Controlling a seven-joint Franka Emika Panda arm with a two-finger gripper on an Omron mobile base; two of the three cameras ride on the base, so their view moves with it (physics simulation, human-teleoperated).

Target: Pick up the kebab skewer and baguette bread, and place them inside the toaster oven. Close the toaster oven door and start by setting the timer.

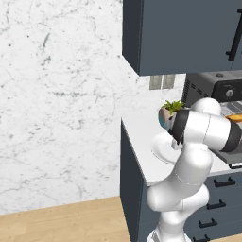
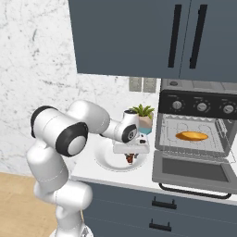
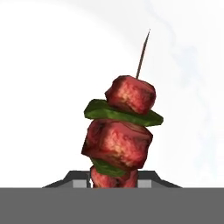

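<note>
No text, label, brand, number or sign can be read on any surface; the toaster oven [image 2: 196,134] knobs bear no legible markings.

Kebab skewer [image 3: 120,131] over plate; baguette bread [image 2: 192,136] in toaster oven [image 2: 196,134]

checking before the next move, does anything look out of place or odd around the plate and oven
Nothing stands out. The baguette bread lies flat on the toaster oven rack, the toaster oven door hangs open, and the kebab skewer sits between the jaws over the white plate.
</note>
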